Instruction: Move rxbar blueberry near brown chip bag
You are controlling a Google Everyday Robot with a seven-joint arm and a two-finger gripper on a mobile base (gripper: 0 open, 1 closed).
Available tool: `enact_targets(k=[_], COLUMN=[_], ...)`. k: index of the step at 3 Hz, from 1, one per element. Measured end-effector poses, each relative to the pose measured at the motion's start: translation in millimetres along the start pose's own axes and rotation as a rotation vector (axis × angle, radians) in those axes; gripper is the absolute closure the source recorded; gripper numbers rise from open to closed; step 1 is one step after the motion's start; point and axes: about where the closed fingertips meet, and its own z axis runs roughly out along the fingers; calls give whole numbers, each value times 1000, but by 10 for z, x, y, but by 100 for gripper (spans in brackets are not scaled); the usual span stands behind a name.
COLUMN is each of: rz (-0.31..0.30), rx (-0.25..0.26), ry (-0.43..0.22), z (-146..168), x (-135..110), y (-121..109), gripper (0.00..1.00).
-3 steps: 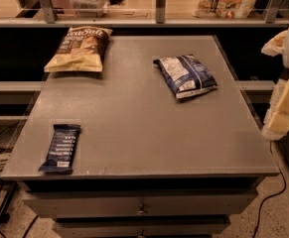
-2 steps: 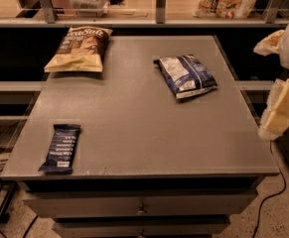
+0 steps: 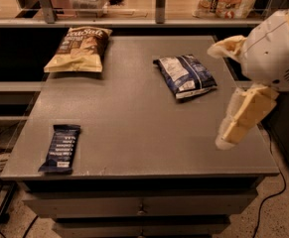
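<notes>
Bar: lower left, flat on the table near its front edge.
Chip bag: upper left, well apart from bar.
My gripper: right side, over the table, fingers spread, empty.

One flat grey table carries three packets. One is the rxbar blueberry, a small flat dark navy-blue wrapper bar with white text, at the table's front left corner. Two are puffy bags: one brown chip bag with a tan-yellow lower part at the table's back left, and one blue-and-white bag right of the table's middle. One cream two-finger gripper hangs over the table's right side, fingers spread apart.
</notes>
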Motion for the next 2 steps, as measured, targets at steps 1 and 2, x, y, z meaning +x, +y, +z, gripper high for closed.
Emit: enact_targets(k=[1, 2], rz=[-4, 13], rx=[-1, -11], ry=[-47, -52], z=[9, 70], x=[-143, -167], y=[24, 43], gripper=[0, 0])
